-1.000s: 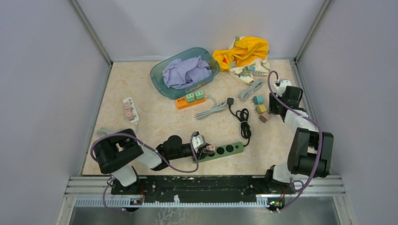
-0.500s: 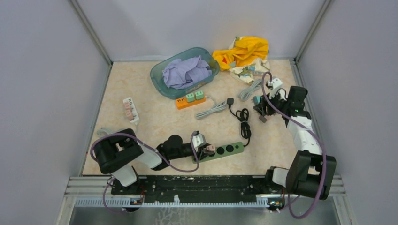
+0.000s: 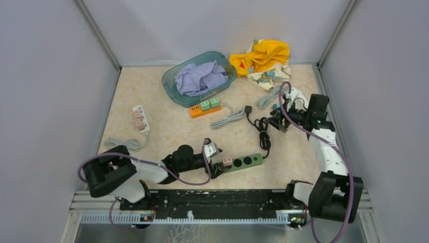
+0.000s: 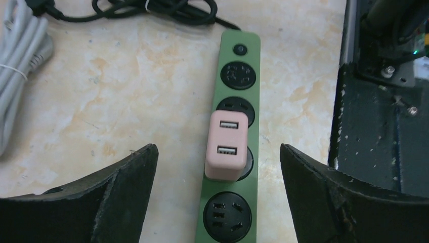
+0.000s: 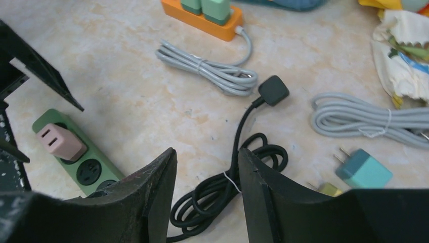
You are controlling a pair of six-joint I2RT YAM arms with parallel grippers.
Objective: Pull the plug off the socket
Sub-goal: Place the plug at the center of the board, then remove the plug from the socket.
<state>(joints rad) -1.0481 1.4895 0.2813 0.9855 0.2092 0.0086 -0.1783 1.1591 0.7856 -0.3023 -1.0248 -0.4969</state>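
Observation:
A pink plug [image 4: 227, 144] with two USB ports sits on the green socket strip [image 4: 254, 131], which lies near the table's front edge. My left gripper [image 4: 217, 152] stands wide open, one finger on each side of the plug and touching neither it nor the strip. From above, the left gripper [image 3: 218, 158] is just left of the pink plug [image 3: 227, 161] on the strip [image 3: 248, 161]. My right gripper [image 5: 207, 152] hovers open over the coiled black cord [image 5: 212, 195] with nothing between its fingers. In the top view the right gripper [image 3: 275, 119] is right of centre.
A teal basket [image 3: 172, 83] of purple cloth stands at the back, with an orange strip [image 3: 205, 107] in front of it. A white strip [image 3: 140, 117] lies left. Grey cords [image 5: 212, 71], a teal adapter [image 5: 364, 169] and yellow cloth [image 3: 260, 53] lie right.
My left gripper has opened off the pink plug and drawn back slightly to the left. The right arm has swung left from the table's right edge to above the black cord.

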